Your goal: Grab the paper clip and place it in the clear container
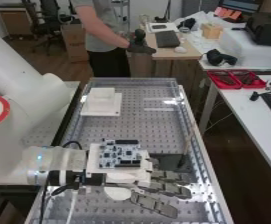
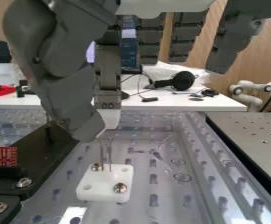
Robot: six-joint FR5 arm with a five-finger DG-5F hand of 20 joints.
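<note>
Perforated metal bench (image 1: pixel 162 141) lies under a clear layer, long edges running away from the high camera. At its near part is the hand (image 1: pixel 152 202), palm side down, reading from the high view: fingers extended and roughly straight, pointing across the bench to the right edge. Circuit board (image 1: pixel 120 153) sits on top of the hand, black headers along its edges. White arm (image 1: pixel 22 82) comes in from the left, black cables looped by the wrist.

Wrist view, same spot: thumb (image 2: pixel 59 82) slants down, tip just above a small white block (image 2: pixel 106 183). Two thin metal wires (image 2: pixel 110 156) stand up from that block, close under the thumb tip. Probably the paper clip, but too fine to be sure. Block has bright screws in it. Beside it, a dark fixture (image 2: pixel 36 150) with a red connector (image 2: pixel 6 156) on it.

Further up the bench: white stepped block (image 1: pixel 102 104) on a flat white base, near the left rail.

Past that, on the right, a white table (image 1: pixel 259 111) with red trays (image 1: pixel 235 79) on it and black headphones (image 1: pixel 220 57) beyond them. Behind the bench's far end, wooden desk (image 1: pixel 175 56) and, left of it, a cardboard box (image 1: pixel 74 44) on the floor.
</note>
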